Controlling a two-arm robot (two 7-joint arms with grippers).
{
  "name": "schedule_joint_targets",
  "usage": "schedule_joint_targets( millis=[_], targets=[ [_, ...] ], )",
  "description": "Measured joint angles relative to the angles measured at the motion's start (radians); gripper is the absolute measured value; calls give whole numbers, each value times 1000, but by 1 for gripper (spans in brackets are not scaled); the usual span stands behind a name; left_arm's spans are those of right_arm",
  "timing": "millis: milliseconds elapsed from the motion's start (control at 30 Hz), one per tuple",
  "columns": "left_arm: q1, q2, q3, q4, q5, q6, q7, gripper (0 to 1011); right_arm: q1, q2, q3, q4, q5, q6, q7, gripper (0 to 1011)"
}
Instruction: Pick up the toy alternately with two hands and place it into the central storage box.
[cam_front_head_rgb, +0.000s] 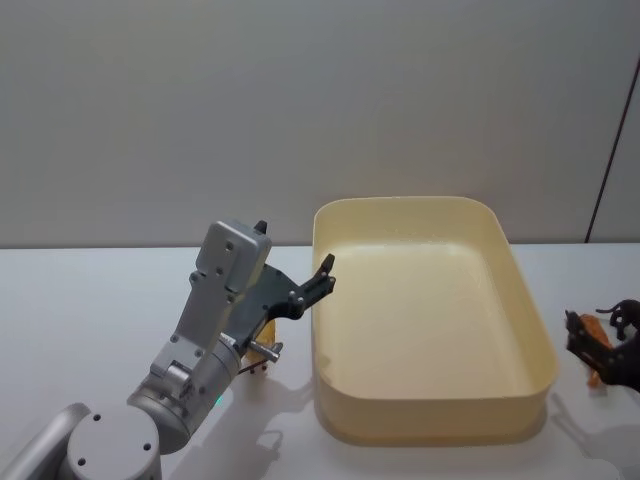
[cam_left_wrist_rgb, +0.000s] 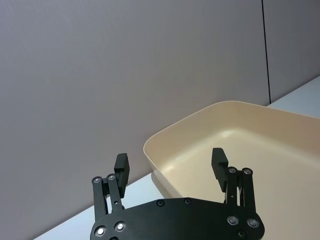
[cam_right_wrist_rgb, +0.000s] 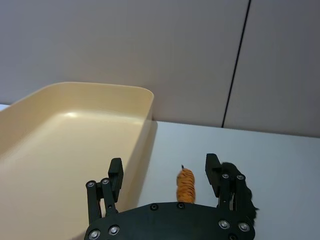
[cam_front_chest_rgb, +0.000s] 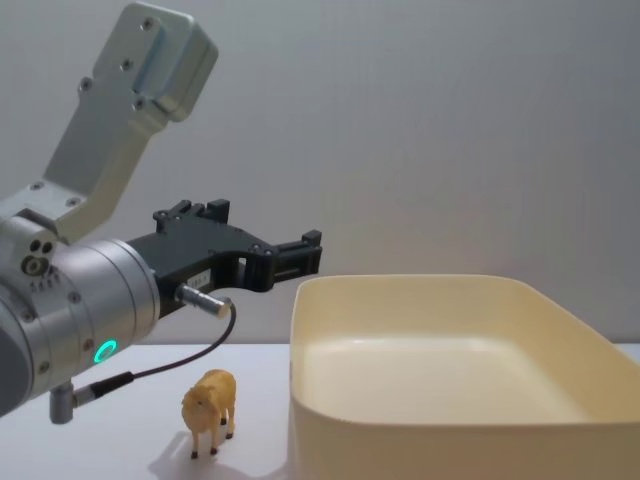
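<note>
**Item 1, left gripper** (cam_left_wrist_rgb: 170, 167). Near left, carried on the silver-grey arm (cam_front_chest_rgb: 80, 300). It hangs above the table (cam_front_head_rgb: 80, 320) and points toward the left wall of the storage box. The jaws stand wide with nothing between them.

**Item 2, tan toy animal** (cam_front_chest_rgb: 210, 408). It stands upright on four legs on the table, just left of the box. It is below the left gripper and apart from it.
- Handling, as I judge it: a small moulded figure that is light, stiff and smooth-skinned, and easy to tip over on its thin legs.
- Hold: I would come down over its back and close across the flanks of the torso. I would avoid the legs and head, where the pads could slip off.

**Item 3, right gripper** (cam_right_wrist_rgb: 164, 172). Near right, low over the table beside the box's right wall. The jaws are wide and are above and short of the orange striped toy, with no contact that I can see.

**Item 4, orange striped toy** (cam_right_wrist_rgb: 186, 184). It is on the table just right of the box, beyond and below the right gripper's fingers. I expect it to be as light and rigid as the tan one. The striped body is the broadest part, so I would grip there.

**Item 5, storage box** (cam_front_head_rgb: 430, 203). Centre of the table. A cream tub with smooth walls and rounded corners, and no toy inside. Its mouth is wide, so I judge a drop from above the rim to be forgiving.

**Item 6, wall** (cam_front_head_rgb: 300, 100). Far side, plain grey, behind the table.
</note>
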Motion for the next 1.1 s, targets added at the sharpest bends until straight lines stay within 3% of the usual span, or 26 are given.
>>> schedule_joint_targets(
  millis=[300, 533, 1100],
  targets=[
    [0, 0, 0, 0, 0, 0, 0, 1001, -62, 33, 31, -10, 23, 29, -47, 1001],
    [0, 0, 0, 0, 0, 0, 0, 1002, -64, 36, 38, 12, 25, 50, -49, 1001],
    [0, 0, 0, 0, 0, 0, 0, 1001, 63, -25, 8, 163, -35, 104, 26, 1001]
  ],
)
